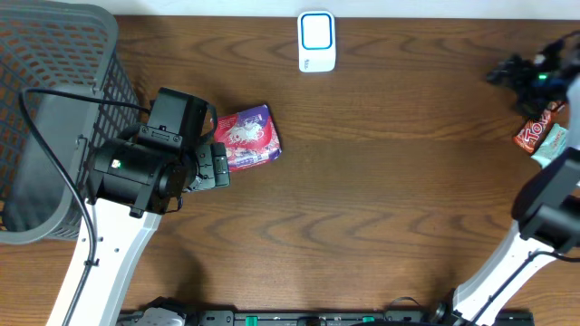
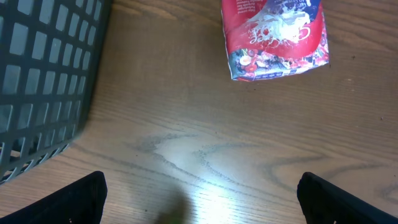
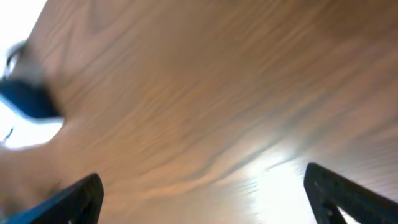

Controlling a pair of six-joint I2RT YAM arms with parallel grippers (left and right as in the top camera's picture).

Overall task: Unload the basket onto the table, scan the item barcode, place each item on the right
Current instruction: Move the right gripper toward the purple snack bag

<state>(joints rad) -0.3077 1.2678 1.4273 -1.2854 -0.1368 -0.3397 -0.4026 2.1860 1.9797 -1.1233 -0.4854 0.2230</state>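
Left gripper (image 2: 204,200), jaws spread wide, hangs just beside a glossy red-and-purple foil snack pouch (image 1: 251,136) lying flat, white lettering up, toward the wooden desk's (image 1: 390,181) left edge. Right gripper (image 3: 202,196): jaws wide, near the right edge.

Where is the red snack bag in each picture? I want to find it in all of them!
Overhead: the red snack bag lies left of the middle, to the right of the grey basket.
Left wrist: the red snack bag is at the top, right of centre, cut off by the top edge.
Right wrist: not in it; only blurry wooden table shows.
Shared landmark: the grey basket, at the left in the overhead and left wrist views.
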